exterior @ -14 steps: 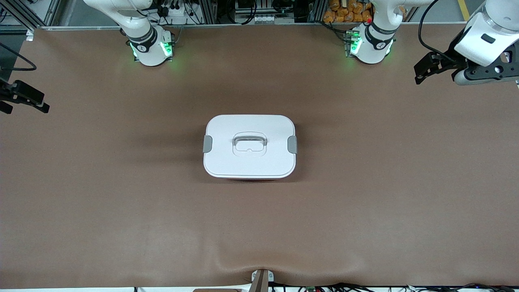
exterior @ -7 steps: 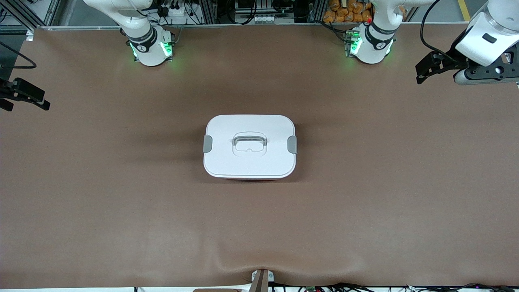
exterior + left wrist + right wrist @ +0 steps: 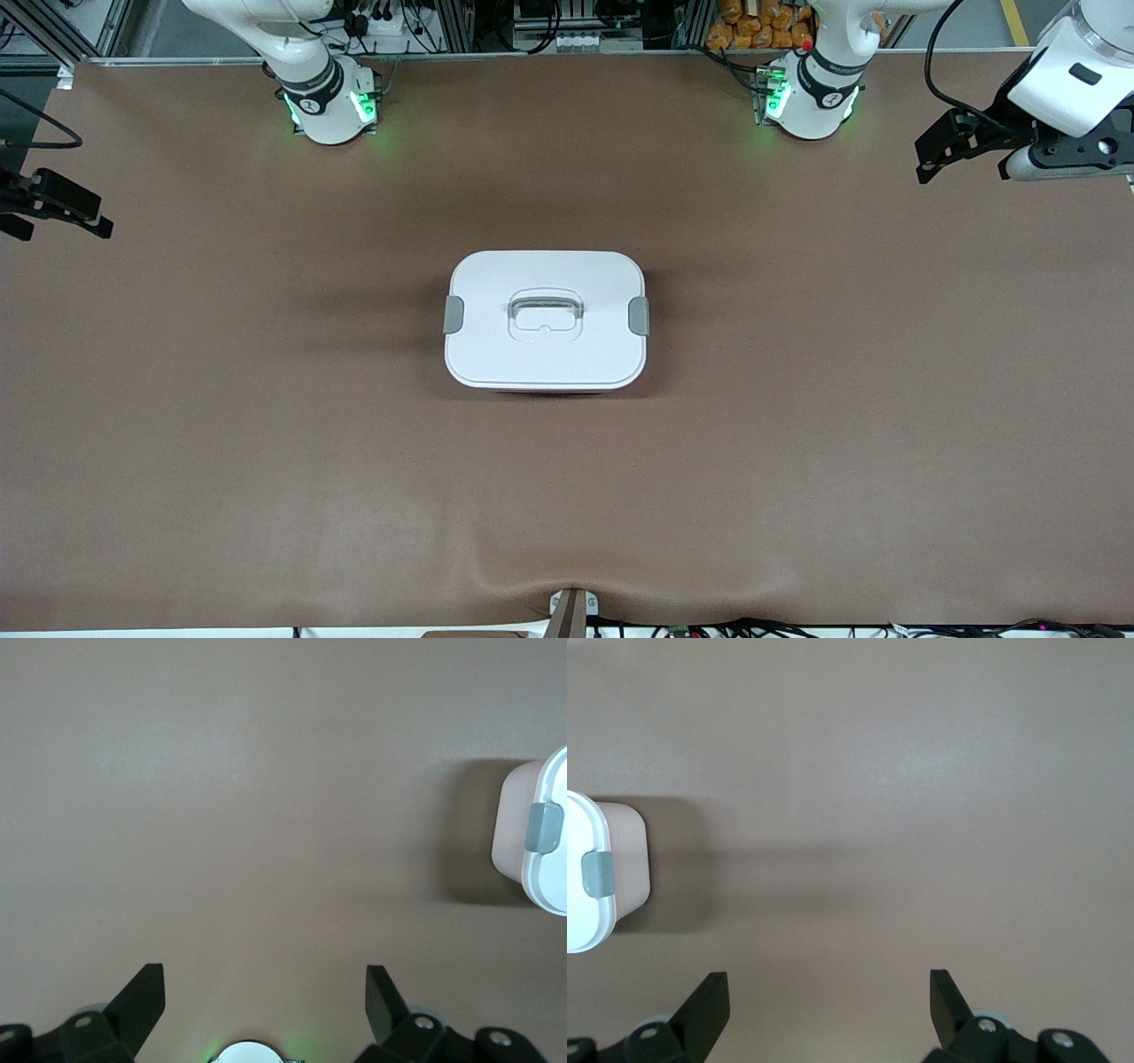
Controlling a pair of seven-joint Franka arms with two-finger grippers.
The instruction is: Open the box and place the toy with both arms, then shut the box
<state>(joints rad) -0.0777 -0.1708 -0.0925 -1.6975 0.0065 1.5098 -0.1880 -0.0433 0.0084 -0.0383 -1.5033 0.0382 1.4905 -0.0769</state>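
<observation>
The box (image 3: 545, 321) stands shut in the middle of the table, its white lid on and a grey clip at each end. Its pink tub shows under the lid in the left wrist view (image 3: 514, 837) and in the right wrist view (image 3: 629, 859). The toy is not in view. My left gripper (image 3: 952, 151) hangs open and empty over the left arm's end of the table, well apart from the box; it also shows in the left wrist view (image 3: 266, 992). My right gripper (image 3: 58, 226) hangs open and empty over the right arm's end; it also shows in the right wrist view (image 3: 828, 992).
A brown mat (image 3: 797, 443) covers the table, with a wrinkle and a small bracket (image 3: 571, 607) at the edge nearest the front camera. The two arm bases (image 3: 332, 106) stand lit green along the edge farthest from that camera.
My left gripper has barely shifted. My right gripper has barely shifted. The box has not moved.
</observation>
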